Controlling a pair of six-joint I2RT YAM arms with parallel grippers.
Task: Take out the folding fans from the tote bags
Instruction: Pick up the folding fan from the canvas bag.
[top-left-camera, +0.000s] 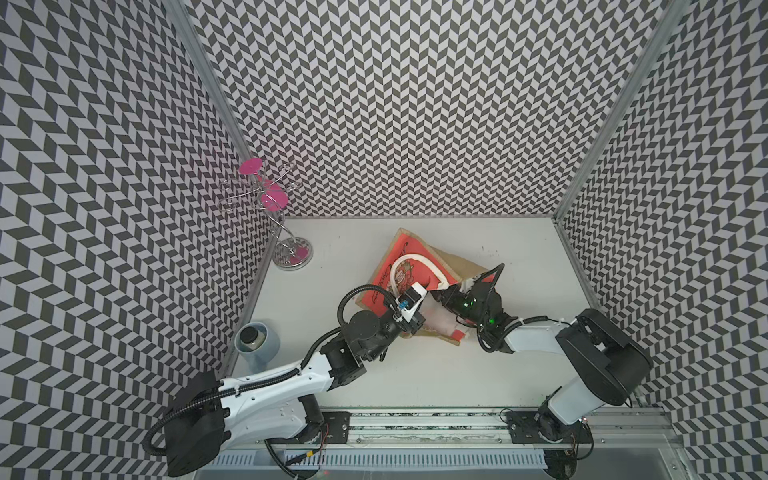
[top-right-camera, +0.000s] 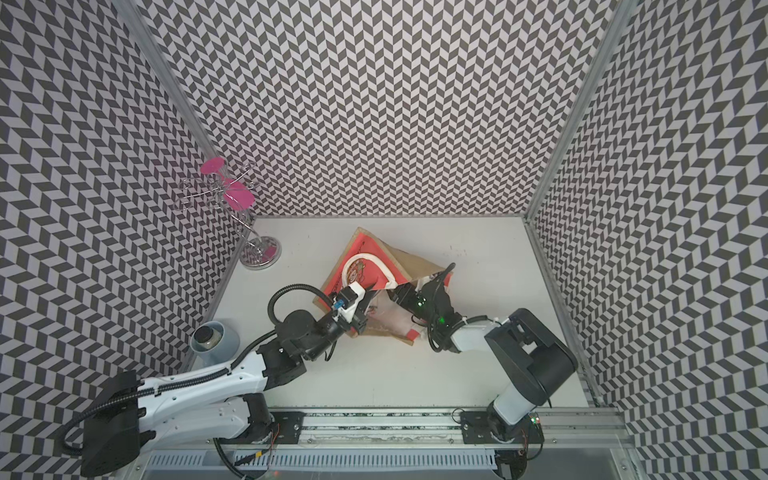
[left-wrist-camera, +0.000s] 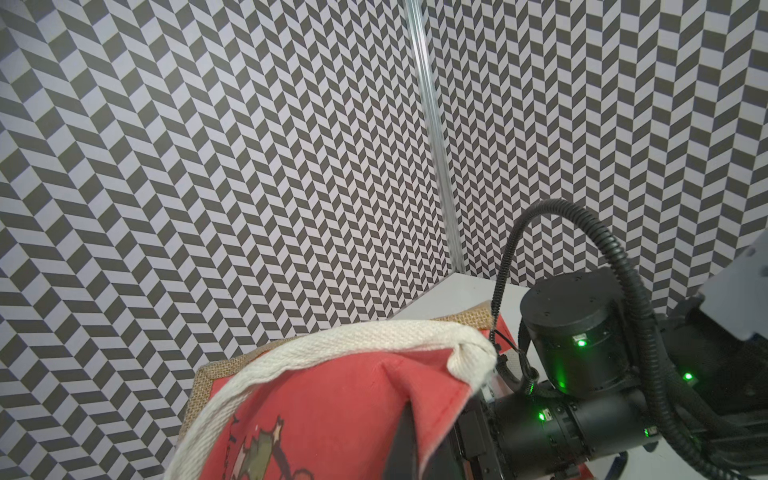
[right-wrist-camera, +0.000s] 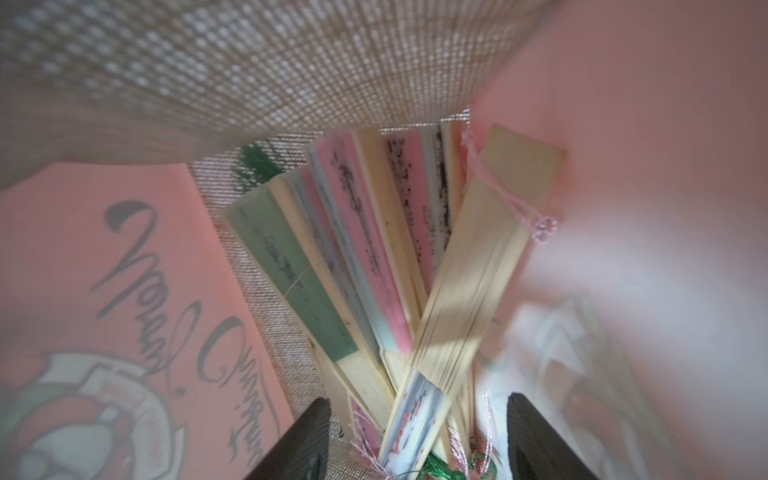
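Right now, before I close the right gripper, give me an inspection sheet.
Surface: white table, a few dark specks at back.
Job's things: bag on its side mid-table; fans bundled inside, none seen outside.
Clutter: wire stand, back left corner; grey cup by left wall.
Grippers: left gripper shut on bag's rim; right gripper open inside bag, fan ends between its jaws.
Cables: black hoses loop at both wrists; right one near bag's rim.
Surroundings: chevron walls on three sides; rail in front.
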